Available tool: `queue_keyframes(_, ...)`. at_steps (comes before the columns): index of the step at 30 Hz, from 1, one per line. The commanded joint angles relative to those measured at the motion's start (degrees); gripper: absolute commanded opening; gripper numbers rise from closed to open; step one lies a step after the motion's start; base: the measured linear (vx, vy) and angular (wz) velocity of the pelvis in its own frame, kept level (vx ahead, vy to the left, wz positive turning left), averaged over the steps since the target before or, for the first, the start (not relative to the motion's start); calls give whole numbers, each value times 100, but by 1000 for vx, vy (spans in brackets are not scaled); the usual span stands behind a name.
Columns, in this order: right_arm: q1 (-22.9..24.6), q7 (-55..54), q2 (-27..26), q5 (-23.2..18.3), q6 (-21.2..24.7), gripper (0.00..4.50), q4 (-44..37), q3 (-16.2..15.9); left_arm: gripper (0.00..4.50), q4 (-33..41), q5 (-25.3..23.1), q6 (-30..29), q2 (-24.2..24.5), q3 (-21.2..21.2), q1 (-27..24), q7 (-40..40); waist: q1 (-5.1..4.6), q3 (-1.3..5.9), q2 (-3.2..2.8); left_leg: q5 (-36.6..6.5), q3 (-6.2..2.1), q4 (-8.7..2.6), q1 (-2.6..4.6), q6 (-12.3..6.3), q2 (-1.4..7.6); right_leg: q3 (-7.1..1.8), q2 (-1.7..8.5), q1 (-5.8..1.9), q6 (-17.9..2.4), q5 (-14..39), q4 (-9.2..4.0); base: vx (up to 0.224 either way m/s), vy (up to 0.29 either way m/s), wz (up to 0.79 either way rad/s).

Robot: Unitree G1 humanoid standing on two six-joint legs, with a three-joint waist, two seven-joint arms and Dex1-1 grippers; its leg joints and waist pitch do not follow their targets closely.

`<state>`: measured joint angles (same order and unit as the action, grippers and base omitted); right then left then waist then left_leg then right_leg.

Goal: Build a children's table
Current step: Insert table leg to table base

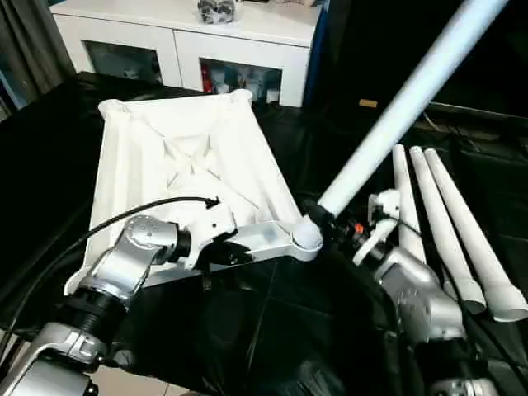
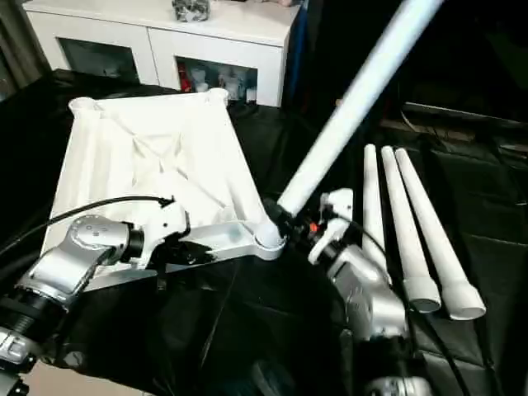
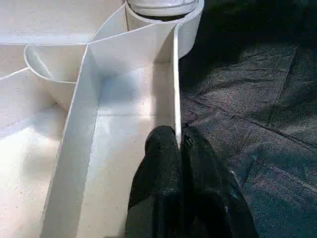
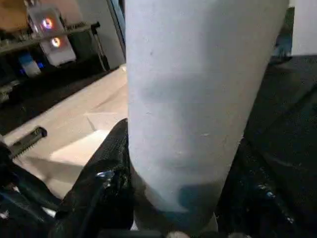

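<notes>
- Tabletop lay upside down, ribbed underside up, on the black-covered desk, toward the desk's left side; its far edge pointed at the white cabinet behind the desk.
- Left claw was pinched on the tabletop's near rim wall, one black finger inside the rim, the other outside. Closed down to almost nothing, only the thin wall between the pads.
- That grip sat just short of the near-right corner socket, along the near edge.
- Right claw held the fourth leg at its lower end, jaws about half open around the tube; in the right wrist view a black finger sat against each side of it.
- Held leg's lower end was at the near-right corner socket, tube tilted up and away to the right, top end out of frame. Couldn't tell how deep it was seated.
- So both claws were on the same corner: left on the rim beside the socket, right on the leg just above it.
- Three spare legs lay side by side on the desk's right part, beyond the right forearm, well apart from the tabletop, near ends toward the desk's front edge.
</notes>
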<state>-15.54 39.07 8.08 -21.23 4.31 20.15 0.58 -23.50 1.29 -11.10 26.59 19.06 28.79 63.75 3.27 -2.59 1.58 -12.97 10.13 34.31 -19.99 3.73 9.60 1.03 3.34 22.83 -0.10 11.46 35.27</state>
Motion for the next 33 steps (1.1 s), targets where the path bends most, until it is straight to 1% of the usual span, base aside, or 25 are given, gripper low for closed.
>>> queue_keyframes(1,308,-211,165,458,214,186,293,-150,0,-60,32,100,-2,-120,49,-201,-24,221,-11,-1224,-122,-538,4,-9,350,-260,465,-159,-1019,1945,-522,0,0,0)
queue_keyframes(2,331,-282,237,655,162,186,211,-292,0,-65,19,110,-3,-122,45,-195,-20,225,-6,-1236,-125,-537,10,-12,349,-260,464,-161,-1005,1950,-522,0,0,0)
queue_keyframes(3,347,-275,274,738,148,186,174,-373,0,-61,14,111,-3,-121,38,-196,-21,222,3,-1218,-123,-538,5,-8,350,-261,463,-162,-998,1934,-524,0,0,0)
queue_keyframes(5,362,-205,292,834,108,186,157,-472,0,-62,-2,122,-6,-121,19,-189,-22,220,2,-1247,-116,-533,9,-17,344,-265,466,-156,-989,1970,-529,0,0,0)
queue_keyframes(7,363,-202,293,854,84,186,165,-501,0,-64,-13,126,-9,-125,13,-185,-19,215,5,-1293,-122,-536,6,-31,349,-270,474,-152,-966,2084,-542,0,0,0)
queue_keyframes(8,319,-134,313,916,71,186,192,-608,0,-57,-27,124,-13,-125,9,-178,-24,215,37,-1294,-124,-539,-4,-44,352,-267,472,-156,-947,2132,-546,0,0,0)
queue_keyframes(11,200,12,334,996,127,186,245,-796,0,-37,-32,122,-7,-120,12,-166,-35,200,15,-1357,-137,-552,-11,-18,353,-262,470,-147,-906,2291,-553,0,0,0)
queue_keyframes(12,133,62,327,1024,133,186,301,-850,0,-21,-30,115,-3,-118,13,-155,-37,209,39,-1424,-135,-544,8,-15,353,-265,474,-131,-888,2376,-564,0,0,0)
queue_keyframes(13,69,132,321,1030,156,186,371,-898,0,-14,-31,115,2,-113,17,-142,-38,200,32,-1445,-142,-549,-4,-13,354,-272,481,-132,-882,2420,-565,0,0,0)
queue_keyframes(14,-5,218,325,1057,167,186,464,-971,0,-10,-36,119,9,-104,24,-125,-46,206,28,-1492,-150,-554,0,-4,357,-267,483,-131,-875,2471,-568,0,0,0)
queue_keyframes(15,-5,218,325,1057,167,186,464,-971,0,-10,-36,119,9,-104,24,-125,-53,204,25,-1517,-152,-558,2,7,363,-270,481,-125,-874,2447,-571,0,0,0)
queue_keyframes(16,-38,313,351,1080,165,186,514,-1045,0,-4,-38,117,18,-93,30,-98,-54,206,42,-1522,-151,-560,1,6,364,-269,480,-128,-872,2421,-573,0,0,0)
queue_keyframes(19,-90,492,384,1099,169,186,607,-1143,0,-10,-34,139,36,-74,50,-23,-70,211,45,-1613,-156,-560,9,9,364,-266,483,-121,-893,2430,-572,0,0,0)
queue_keyframes(20,-111,624,393,1054,201,186,644,-1167,0,-12,-16,155,47,-71,69,41,-77,216,69,-1574,-151,-556,3,-5,364,-270,481,-125,-911,2352,-568,0,0,0)
queue_keyframes(23,-127,888,439,994,208,186,700,-1201,0,-45,8,230,58,-34,128,212,-80,228,63,-1471,-151,-557,-5,-26,369,-265,479,-140,-966,2155,-547,0,0,0)
queue_keyframes(24,-128,1000,460,980,207,186,715,-1216,0,-58,15,282,64,-11,149,294,-84,235,64,-1423,-147,-554,-8,-43,369,-265,474,-148,-1008,2004,-535,0,0,0)
queue_keyframes(25,-128,1024,464,977,207,186,718,-1219,0,-61,16,292,65,-7,154,311,-83,239,63,-1410,-145,-554,-1,-55,371,-263,472,-147,-1032,1938,-533,0,0,0)
queue_keyframes(26,-107,1323,528,907,249,186,691,-1263,0,-66,73,355,80,36,197,539,-80,244,63,-1381,-138,-550,0,-77,368,-261,469,-154,-1062,1823,-527,0,0,0)
queue_keyframes(27,-100,1474,572,884,276,186,673,-1296,0,-67,99,386,93,67,224,673,-75,256,48,-1307,-134,-543,8,-96,369,-259,466,-162,-1113,1640,-508,0,0,0)
queue_keyframes(28,-97,1555,598,875,284,186,664,-1317,0,-69,109,398,103,86,241,747,-74,265,52,-1257,-128,-538,13,-109,368,-254,458,-166,-1147,1508,-500,0,0,0)
queue_keyframes(29,-96,1626,622,877,263,186,665,-1340,0,-73,107,401,122,112,257,817,-72,283,50,-1053,-120,-527,9,-154,377,-245,457,-191,-1289,997,-446,0,0,0)
queue_keyframes(30,-106,1729,649,880,232,186,691,-1367,0,-87,102,409,153,146,277,910,-77,284,50,-998,-119,-524,4,-169,375,-240,455,-198,-1334,854,-431,0,0,0)
queue_keyframes(31,-108,1770,659,878,229,186,699,-1377,0,-95,101,415,164,158,285,946,-75,290,36,-946,-119,-521,5,-180,370,-234,453,-209,-1369,735,-420,0,0,0)
queue_keyframes(32,-117,1914,693,879,226,186,722,-1414,0,-136,73,436,204,190,313,1028,-79,302,47,-852,-110,-508,14,-218,369,-226,449,-224,-1461,444,-394,0,0,0)
queue_keyframes(33,-118,1953,700,882,220,186,726,-1422,0,-151,65,447,212,192,321,1041,-79,301,48,-836,-111,-509,12,-222,372,-225,455,-231,-1486,388,-388,0,0,0)
